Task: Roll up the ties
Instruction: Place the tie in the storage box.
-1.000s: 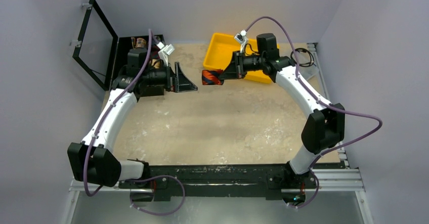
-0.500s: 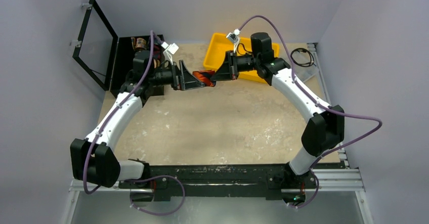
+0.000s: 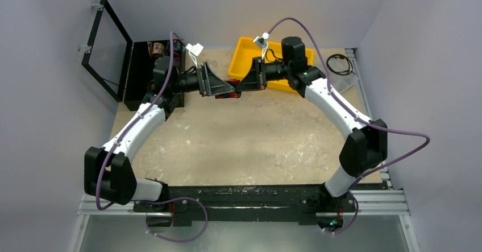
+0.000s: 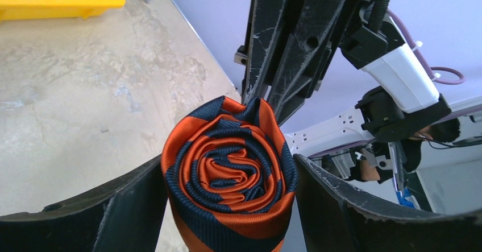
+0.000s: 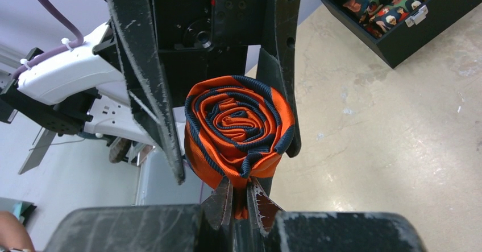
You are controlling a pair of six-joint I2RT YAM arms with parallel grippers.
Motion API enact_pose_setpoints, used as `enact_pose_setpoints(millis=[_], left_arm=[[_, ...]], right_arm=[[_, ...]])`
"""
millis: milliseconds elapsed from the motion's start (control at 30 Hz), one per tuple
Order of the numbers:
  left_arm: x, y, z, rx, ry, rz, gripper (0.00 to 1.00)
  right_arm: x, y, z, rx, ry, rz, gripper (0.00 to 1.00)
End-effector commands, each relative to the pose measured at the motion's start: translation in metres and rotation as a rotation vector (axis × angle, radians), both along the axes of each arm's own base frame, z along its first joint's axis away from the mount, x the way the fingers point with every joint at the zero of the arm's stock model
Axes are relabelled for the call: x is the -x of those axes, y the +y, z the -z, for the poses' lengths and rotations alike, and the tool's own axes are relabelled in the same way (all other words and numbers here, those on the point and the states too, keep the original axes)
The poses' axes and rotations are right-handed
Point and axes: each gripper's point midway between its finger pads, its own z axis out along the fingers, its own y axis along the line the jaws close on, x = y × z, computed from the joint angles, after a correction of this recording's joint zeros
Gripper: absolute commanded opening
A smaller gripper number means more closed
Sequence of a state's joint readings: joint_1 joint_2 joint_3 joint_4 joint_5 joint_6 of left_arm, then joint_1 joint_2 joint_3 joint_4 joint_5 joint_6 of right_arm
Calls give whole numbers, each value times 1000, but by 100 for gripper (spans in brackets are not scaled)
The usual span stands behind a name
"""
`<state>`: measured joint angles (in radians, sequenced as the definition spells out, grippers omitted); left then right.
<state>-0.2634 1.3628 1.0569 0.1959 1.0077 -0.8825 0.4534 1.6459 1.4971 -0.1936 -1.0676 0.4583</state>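
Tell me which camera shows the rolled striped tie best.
The left wrist view: the rolled tie fills the frame end-on, its orange and navy spiral clear between that gripper's fingers. The right wrist view shows the roll end-on too, its tail pinched. The top view shows only a sliver between both grippers.

Rolled tie (image 4: 230, 178) orange, navy stripes; tray (image 3: 243, 58) yellow

No readable text, no labels, no brand marks, no numbers, no signs on any surface in the three current views, nothing legible anywhere
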Motion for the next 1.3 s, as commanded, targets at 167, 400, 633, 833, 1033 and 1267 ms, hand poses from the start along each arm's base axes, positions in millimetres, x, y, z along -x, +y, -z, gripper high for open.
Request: enact_pose_setpoints(millis=[167, 400, 633, 833, 1033, 1267], left_arm=[[10, -2, -13, 32, -26, 40, 76], [10, -1, -11, 31, -17, 26, 51], [7, 5, -20, 30, -49, -22, 0], [8, 12, -16, -54, -60, -49, 0], [1, 33, -4, -205, -71, -107, 0], [-45, 103, 3, -458, -152, -285, 0]], right_arm=[[12, -1, -33, -69, -74, -33, 0], [13, -2, -29, -58, -63, -13, 0], [19, -5, -24, -54, -51, -15, 0], [16, -7, -25, -46, -53, 6, 30], [-5, -23, -28, -12, -95, 94, 93], [-37, -61, -20, 41, -113, 232, 98]])
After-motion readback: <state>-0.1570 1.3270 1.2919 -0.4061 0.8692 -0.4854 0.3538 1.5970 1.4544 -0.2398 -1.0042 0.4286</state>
